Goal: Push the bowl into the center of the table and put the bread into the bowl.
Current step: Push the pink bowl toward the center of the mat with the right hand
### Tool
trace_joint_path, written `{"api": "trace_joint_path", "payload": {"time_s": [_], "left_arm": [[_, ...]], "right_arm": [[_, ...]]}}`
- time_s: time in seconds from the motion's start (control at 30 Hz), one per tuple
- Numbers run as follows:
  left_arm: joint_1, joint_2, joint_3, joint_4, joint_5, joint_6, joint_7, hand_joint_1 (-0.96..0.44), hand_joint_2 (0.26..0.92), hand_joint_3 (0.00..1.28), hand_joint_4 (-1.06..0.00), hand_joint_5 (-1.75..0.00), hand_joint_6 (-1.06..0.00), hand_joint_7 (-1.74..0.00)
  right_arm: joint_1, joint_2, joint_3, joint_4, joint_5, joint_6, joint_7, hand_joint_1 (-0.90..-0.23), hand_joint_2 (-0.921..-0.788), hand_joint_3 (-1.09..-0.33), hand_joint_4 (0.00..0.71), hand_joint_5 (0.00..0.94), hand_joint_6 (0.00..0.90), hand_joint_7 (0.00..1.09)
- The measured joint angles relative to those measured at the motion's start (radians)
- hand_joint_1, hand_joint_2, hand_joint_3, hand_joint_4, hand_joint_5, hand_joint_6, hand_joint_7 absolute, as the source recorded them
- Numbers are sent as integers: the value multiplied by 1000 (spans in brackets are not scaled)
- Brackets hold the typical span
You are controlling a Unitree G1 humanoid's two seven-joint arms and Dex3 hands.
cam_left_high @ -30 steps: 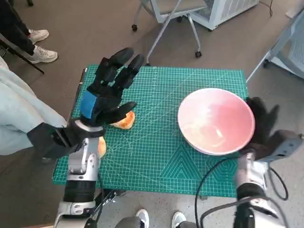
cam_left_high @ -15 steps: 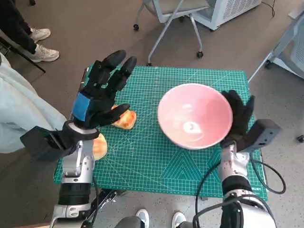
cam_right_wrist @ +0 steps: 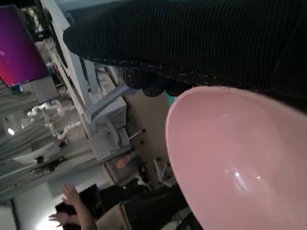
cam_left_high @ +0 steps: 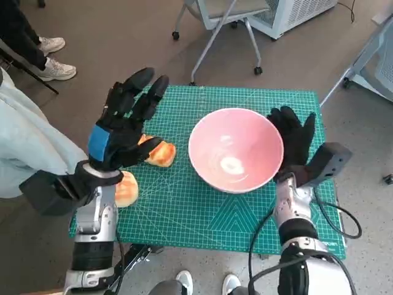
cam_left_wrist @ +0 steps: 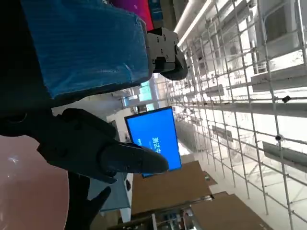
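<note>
Black-gloved, the right robot hand (cam_left_high: 293, 140) lies flat-fingered against the pink bowl's (cam_left_high: 234, 149) right wall, holding nothing; the bowl sits about mid-bench. The left robot hand (cam_left_high: 123, 126) hovers spread and empty directly over the bread (cam_left_high: 159, 153) near the bench's (cam_left_high: 202, 215) left edge, nearer it.

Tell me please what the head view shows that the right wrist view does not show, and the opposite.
Only the head view shows two pieces of bread near the green cutting mat's left side, the raised left hand holding nothing, a rolling chair and a person's shoes.

Only the right wrist view shows a purple screen and a person's raised hand in the background.

Both show the pink bowl with the gloved right hand against its outer side.
</note>
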State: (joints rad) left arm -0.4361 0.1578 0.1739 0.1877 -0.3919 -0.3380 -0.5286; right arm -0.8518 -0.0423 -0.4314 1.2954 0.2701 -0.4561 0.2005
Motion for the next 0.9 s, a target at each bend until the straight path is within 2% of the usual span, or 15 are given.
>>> {"api": "trace_joint_path", "payload": {"time_s": [0.3,0.7,0.8,0.9], "left_arm": [[4,-1,-1,-6,0,9,17,-510,921,266,-224,-9,1,-560],[11,-2,-3,-17,1,10,27,-515,921,265,-225,-8,1,-563],[11,-2,-5,-16,6,8,28,-522,921,265,-225,-8,1,-564],[11,-4,-8,-12,13,5,29,-525,921,270,-225,-7,1,-566]], "right_arm": [[-17,20,-1,2,1,9,8,-561,-921,-859,118,0,219,216],[-30,3,-15,0,3,10,34,-550,-921,-869,113,0,204,202],[-29,-2,-10,-13,-1,-26,36,-537,-921,-873,112,0,203,200],[-29,-22,2,-46,-3,-85,47,-534,-921,-863,118,3,205,201]]}}
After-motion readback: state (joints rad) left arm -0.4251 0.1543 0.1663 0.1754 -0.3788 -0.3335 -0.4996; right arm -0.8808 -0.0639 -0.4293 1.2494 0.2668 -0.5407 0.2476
